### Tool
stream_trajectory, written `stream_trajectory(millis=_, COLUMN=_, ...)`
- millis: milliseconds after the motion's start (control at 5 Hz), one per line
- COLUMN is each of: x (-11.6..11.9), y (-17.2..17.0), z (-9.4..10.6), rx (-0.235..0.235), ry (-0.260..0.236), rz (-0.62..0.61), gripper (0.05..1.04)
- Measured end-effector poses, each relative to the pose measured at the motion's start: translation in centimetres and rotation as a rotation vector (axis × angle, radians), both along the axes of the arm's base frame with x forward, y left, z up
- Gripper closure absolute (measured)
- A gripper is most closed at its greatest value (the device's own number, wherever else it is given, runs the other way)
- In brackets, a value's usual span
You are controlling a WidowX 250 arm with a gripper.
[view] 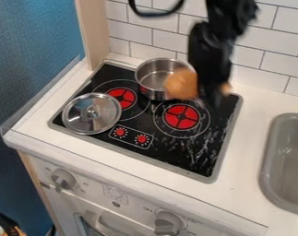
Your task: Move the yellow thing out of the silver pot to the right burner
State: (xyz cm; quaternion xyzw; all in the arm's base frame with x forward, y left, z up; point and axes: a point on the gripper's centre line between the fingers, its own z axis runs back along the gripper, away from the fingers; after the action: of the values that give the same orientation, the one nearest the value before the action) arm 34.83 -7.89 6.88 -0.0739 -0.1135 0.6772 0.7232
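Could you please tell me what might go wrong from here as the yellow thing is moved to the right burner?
The yellow thing overlaps the rim of the silver pot in this view, so it might knock the pot if they touch. It looks blurred beside the gripper, so I can't confirm a secure hold; it could slip. The right burner is flat, so a rounded thing might roll.
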Motion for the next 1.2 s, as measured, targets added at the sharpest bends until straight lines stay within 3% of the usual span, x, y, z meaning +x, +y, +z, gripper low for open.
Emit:
stream_trajectory(millis=200, x=-2.4, y=-0.1, z=-2.0, rx=0.057, ry=0.022, rz=0.016, gripper=0.74)
stream_trajectory(millis=400, x=-3.0, y=0.2, z=-3.1, rx=0.094, ry=0.025, rz=0.052, gripper=0.74)
stream_trajectory(millis=600, x=-3.1, y=0.7, z=-5.3, rx=0.145, ry=0.069, rz=0.069, gripper=0.74)
stream_trajectory(millis=800, x=-2.3, y=0.2, z=-6.4, rx=0.134, ry=0.086, rz=0.045, gripper=0.74)
stream_trajectory(millis=1000, x=-2.0, y=0.2, z=-6.6, rx=0.153, ry=0.09, rz=0.04, gripper=0.663)
stream_trajectory(millis=1200, x=-1.8, y=0.3, z=-6.6, rx=0.16, ry=0.099, rz=0.062, gripper=0.353)
